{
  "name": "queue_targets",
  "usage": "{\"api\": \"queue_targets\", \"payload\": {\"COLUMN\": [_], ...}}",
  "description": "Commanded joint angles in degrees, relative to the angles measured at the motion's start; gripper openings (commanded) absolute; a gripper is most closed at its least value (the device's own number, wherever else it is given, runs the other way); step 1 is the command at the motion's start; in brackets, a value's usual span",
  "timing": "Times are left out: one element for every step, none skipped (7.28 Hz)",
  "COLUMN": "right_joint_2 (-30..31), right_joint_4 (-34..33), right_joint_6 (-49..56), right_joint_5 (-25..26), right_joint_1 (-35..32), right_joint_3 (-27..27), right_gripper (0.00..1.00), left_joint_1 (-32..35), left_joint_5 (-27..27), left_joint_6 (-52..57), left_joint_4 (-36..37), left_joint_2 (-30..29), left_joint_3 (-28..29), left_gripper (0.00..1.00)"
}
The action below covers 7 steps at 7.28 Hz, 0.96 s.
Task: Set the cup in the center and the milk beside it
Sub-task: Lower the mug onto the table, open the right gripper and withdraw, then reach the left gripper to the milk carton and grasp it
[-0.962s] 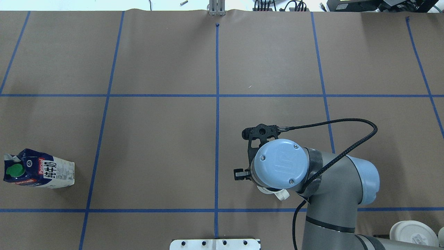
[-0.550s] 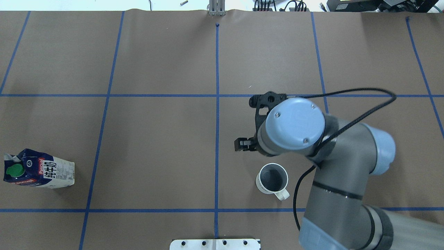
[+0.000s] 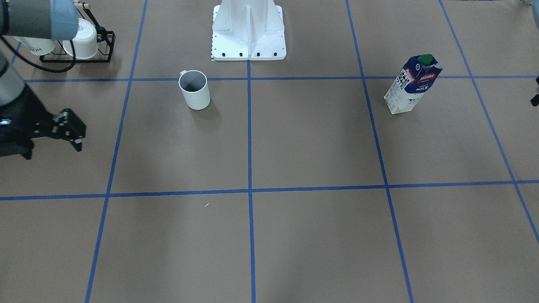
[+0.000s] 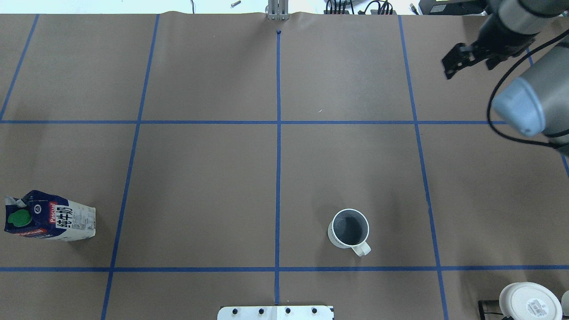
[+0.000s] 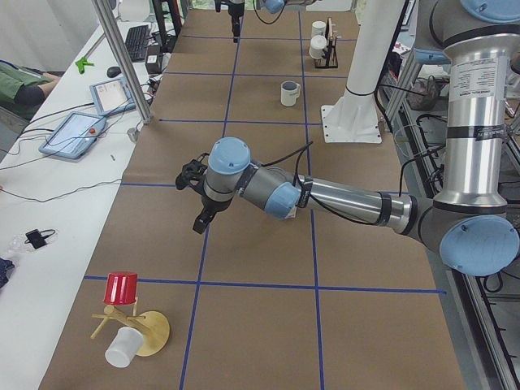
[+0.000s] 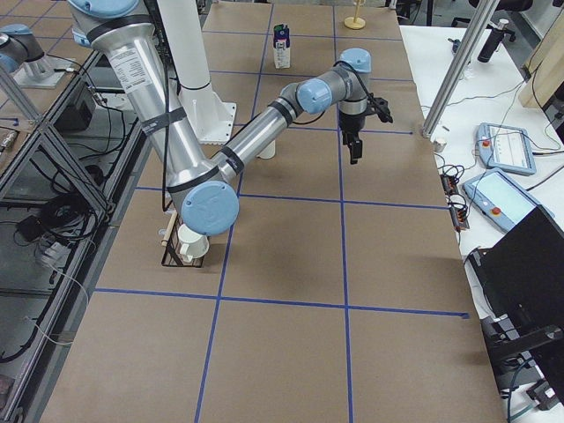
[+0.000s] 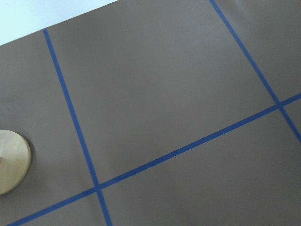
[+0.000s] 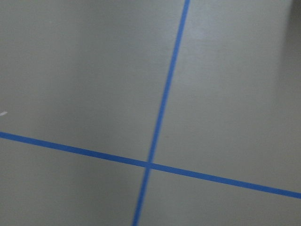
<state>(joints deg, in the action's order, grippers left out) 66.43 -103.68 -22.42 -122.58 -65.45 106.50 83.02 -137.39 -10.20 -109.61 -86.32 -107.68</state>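
The cup [image 4: 350, 231] is a plain white mug that stands upright and alone, right of the centre tape line on the robot's side; it also shows in the front view [image 3: 194, 89]. The milk [image 4: 51, 221], a blue and white carton with a green cap, stands at the far left edge and shows in the front view [image 3: 412, 84]. My right gripper [image 4: 470, 66] is open and empty, far from the cup at the back right. My left gripper [image 5: 199, 219] hangs over bare table; it is open.
A black rack with white cups [image 3: 78, 38] stands at the near right corner, one cup showing its round base [image 4: 529, 300]. The white robot base [image 3: 248, 29] sits at mid table edge. A wooden cup tree with a red cup [image 5: 122, 288] stands at the left end.
My right gripper has left the cup and swung away from over it to the far back right. The cup and the milk have stayed where they were.
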Motion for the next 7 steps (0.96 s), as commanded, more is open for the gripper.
{"api": "queue_targets", "payload": {"right_joint_2": [7.5, 10.3, 13.9, 18.8, 22.1, 25.1, 25.9], "right_joint_4": [0.0, 0.0, 0.1, 0.1, 1.5, 6.3, 7.9], "right_joint_6": [19.8, 27.4, 33.9, 36.5, 37.3, 38.3, 38.0], "right_joint_5": [-4.5, -4.9, -4.9, -5.6, -5.2, -5.2, -5.3], "right_joint_1": [-11.1, -14.7, -17.8, -20.6, -22.4, -23.4, -23.4], "right_joint_3": [-3.8, -6.1, -7.3, -7.8, -8.1, -8.3, -8.8], "right_gripper": [1.00, 1.00, 1.00, 1.00, 1.00, 1.00, 1.00], "left_joint_1": [-6.0, -8.7, -12.2, -17.3, -23.5, -30.1, -34.2], "left_joint_5": [0.3, 1.4, 3.1, 4.6, 8.6, 13.9, 17.0], "left_joint_6": [-16.3, -20.9, -26.2, -33.1, -38.9, -44.7, -47.9], "left_joint_4": [0.2, 0.2, 0.2, 0.2, 0.1, -0.1, 0.0], "left_joint_2": [3.3, 6.9, 10.4, 12.4, 13.5, 13.6, 13.6], "left_joint_3": [-8.2, -12.9, -16.6, -19.8, -21.7, -22.3, -22.3], "left_gripper": [0.99, 0.99, 0.99, 0.99, 0.99, 0.99, 0.99]}}
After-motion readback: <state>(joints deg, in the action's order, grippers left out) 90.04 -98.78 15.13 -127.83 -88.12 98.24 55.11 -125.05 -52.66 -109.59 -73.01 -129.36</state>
